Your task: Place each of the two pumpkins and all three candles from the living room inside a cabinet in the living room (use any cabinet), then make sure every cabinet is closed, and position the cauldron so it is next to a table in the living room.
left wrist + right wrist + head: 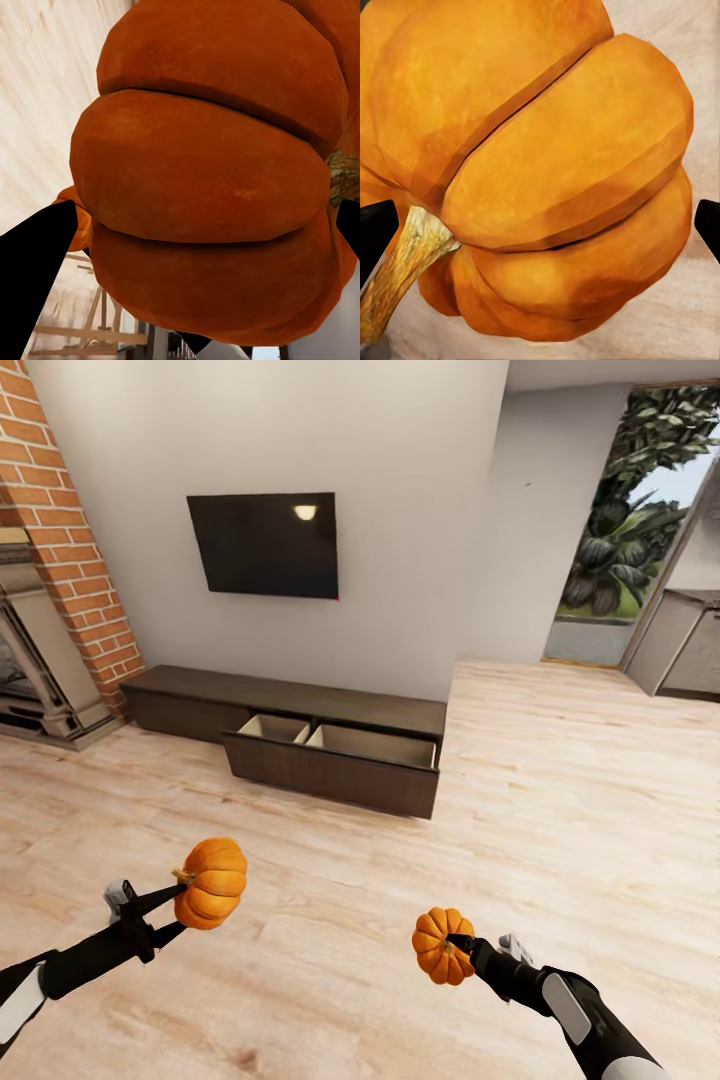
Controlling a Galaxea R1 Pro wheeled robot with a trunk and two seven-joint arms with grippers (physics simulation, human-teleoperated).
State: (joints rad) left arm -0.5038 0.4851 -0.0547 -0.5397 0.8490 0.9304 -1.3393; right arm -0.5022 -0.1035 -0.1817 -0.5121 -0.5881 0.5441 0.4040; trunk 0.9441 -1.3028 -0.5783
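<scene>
Above the wood floor (330, 920), we held a pumpkin in each gripper, left (188, 897) and right (455, 945), stems sideways; the cabinet (300, 735) ahead stood with a drawer (335, 745) open.

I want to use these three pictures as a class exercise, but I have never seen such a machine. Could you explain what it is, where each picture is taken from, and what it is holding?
This is a simulated wheeled robot with two arms, each ending in a two-fingered end effector. The wide picture comes from a camera on its head, looking forward and down. There the left end effector is shut on one orange pumpkin, and the right end effector is shut on the other pumpkin.

The two close-ups come from cameras near each wrist, so the held pumpkins loom large: the left one and the right one, whose pale stem is visible.

Ahead, on the wooden floor, stands a long dark brown cabinet with one wide drawer pulled open, its two compartments appearing empty. A black TV hangs above, and a brick fireplace stands at the left.
</scene>
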